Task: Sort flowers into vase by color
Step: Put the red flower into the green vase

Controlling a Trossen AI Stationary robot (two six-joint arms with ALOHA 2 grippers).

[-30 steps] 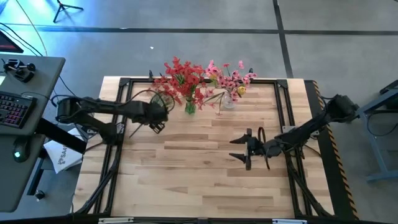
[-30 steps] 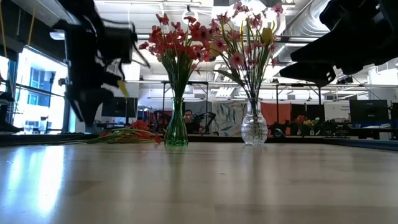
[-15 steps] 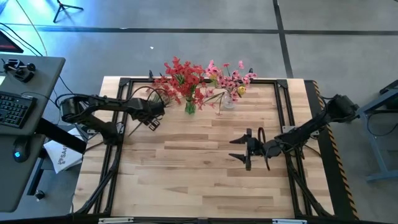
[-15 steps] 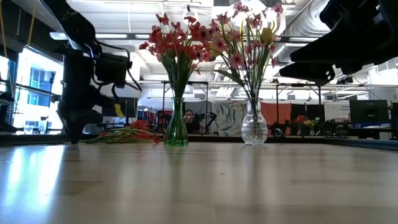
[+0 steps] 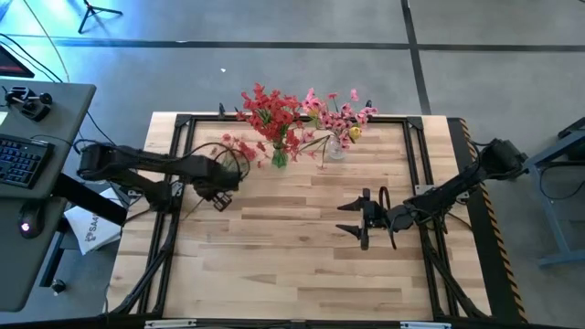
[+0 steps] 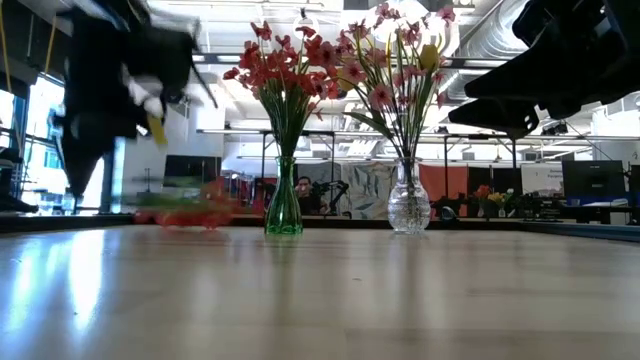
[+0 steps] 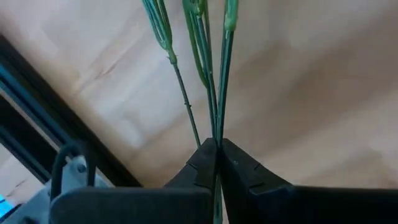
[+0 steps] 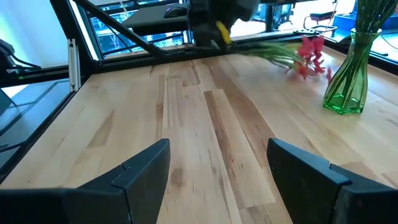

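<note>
You're looking at two matte black jointed arms, looped black cables, and blunt wedge-shaped black fingers (image 8: 140,177).

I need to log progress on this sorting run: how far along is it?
Mostly done, it seems. The green vase holds red flowers and the clear vase holds pink flowers with a yellow one. In hand: the left gripper is shut on the stems of a loose red spray, its blooms lying beside the green vase. It must go into a vase. The right gripper waits open mid-table.

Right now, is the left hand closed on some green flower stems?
Yes, in the left wrist view the left hand is shut tight on thin green flower stems that run out between its fingers.
</note>
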